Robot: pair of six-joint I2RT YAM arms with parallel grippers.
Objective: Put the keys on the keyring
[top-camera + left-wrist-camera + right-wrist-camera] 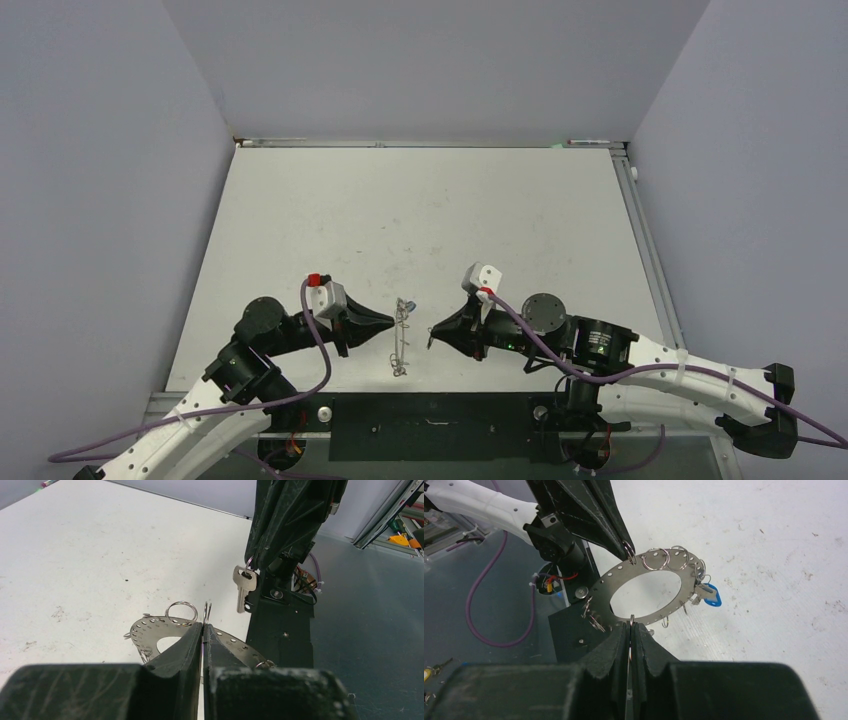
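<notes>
Though each wrist view is crowded by its own matte black fingers, both pairs of jaws are plainly pressed together. The left gripper [202, 630] pinches a thin wire loop [207, 611] at the rim of the keyring [150, 628], and the right gripper [630, 628] nips a key loop [631, 620] clear of the opposite rim. From that key loop hangs a silver key [244, 587], its head too blurred to read any marking. The keyring is a flat grey metal washer with a wide hole. Its band is punched with a row of small holes that carry round wire rings. A blue key [714, 598] dangles from its far side. Seen from above, the keyring is only a thin line between the two pointed gripper tips. It seems to stand on edge, though I cannot tell whether it touches the scuffed white table [420, 220]. It sits near the table's near edge, just beyond the black base plate [574, 630].
</notes>
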